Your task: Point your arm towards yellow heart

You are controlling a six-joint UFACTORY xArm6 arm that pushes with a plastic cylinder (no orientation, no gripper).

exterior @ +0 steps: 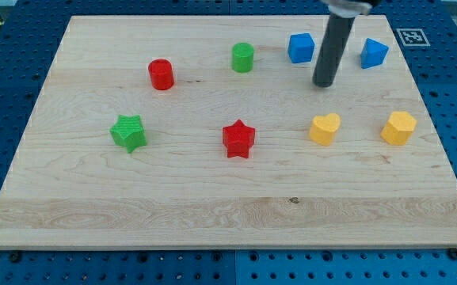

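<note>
The yellow heart lies on the wooden board at the view's right of centre. My tip stands above it toward the view's top, a short gap away and not touching it. The rod rises to the view's top edge between the blue cube and the blue block.
A yellow hexagon block lies to the view's right of the heart. A red star and a green star lie to its left. A green cylinder and a red cylinder lie toward the view's top.
</note>
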